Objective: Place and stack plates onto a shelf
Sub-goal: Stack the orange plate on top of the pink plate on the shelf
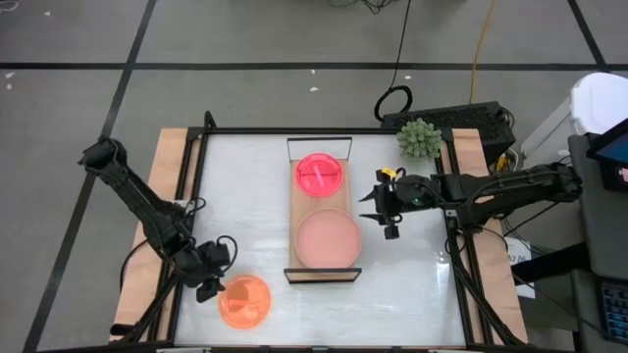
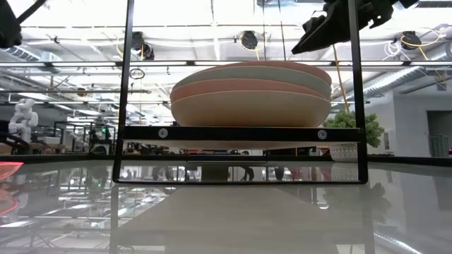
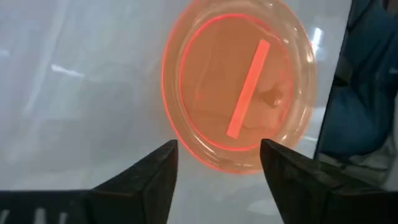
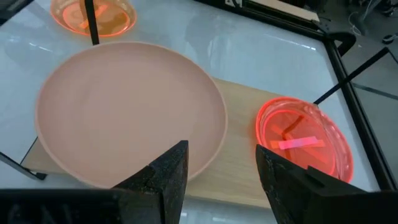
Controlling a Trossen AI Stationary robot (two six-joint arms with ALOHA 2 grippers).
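White tabletop (image 1: 412, 284) was seen framed by wooden side boards and a black frame, with grey tiled floor around it. The shelf (image 1: 324, 206) was positioned at the table's middle, its long axis running near to far. A stack of larger plates (image 1: 329, 239) was carried on its near half, a dusty-pink plate uppermost; four layers were distinguished in the low view (image 2: 251, 92). The hot-pink plates (image 1: 320, 176) were set on the far half. An orange plate (image 1: 244, 300) was left on the table at the near left, well apart from the shelf. The left gripper (image 1: 209, 286) was held just beside that plate, fingers spread and empty. The right gripper (image 1: 386, 208) was suspended just right of the shelf, fingers likewise spread and empty. A spiky green plant (image 1: 419, 138) was located at the far right.
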